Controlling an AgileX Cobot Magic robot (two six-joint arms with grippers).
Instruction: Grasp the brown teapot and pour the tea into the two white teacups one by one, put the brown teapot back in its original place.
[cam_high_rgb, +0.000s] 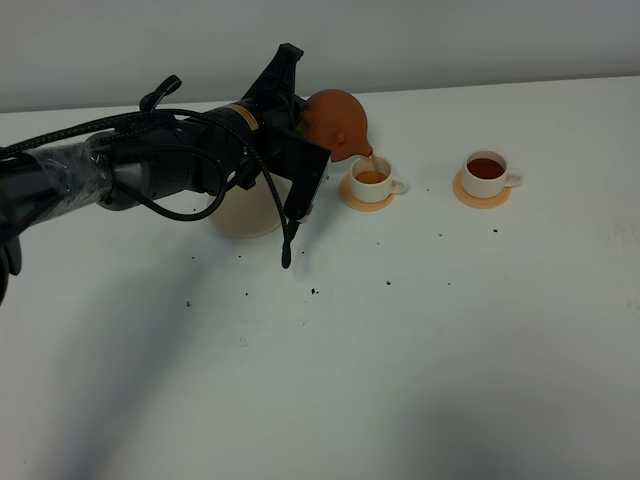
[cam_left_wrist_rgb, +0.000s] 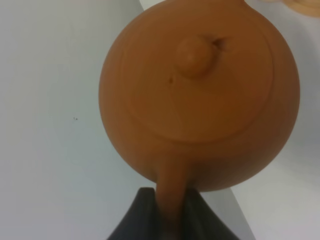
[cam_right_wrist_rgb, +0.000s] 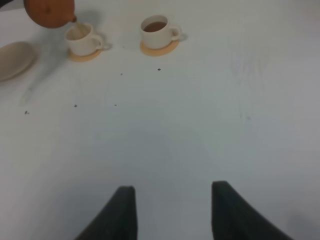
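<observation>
White tabletop (cam_high_rgb: 400, 380), dark-speckled, below a grey wall (cam_high_rgb: 450, 40); left pincer (cam_left_wrist_rgb: 172, 210) grips the brown teapot (cam_high_rgb: 338, 122).

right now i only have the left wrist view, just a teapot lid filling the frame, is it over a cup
Observer: Yes. The brown teapot is tipped with its spout over the near teacup, and a thin stream of tea is falling in.
Operator: other cup done?
Observer: The far teacup already holds dark tea.
Operator: is the saucer clear for putting it back
Observer: The cream saucer has nothing on it; the left arm hangs over it in the high view.
Operator: right arm?
Observer: The right gripper is open, well back from the cups.
</observation>
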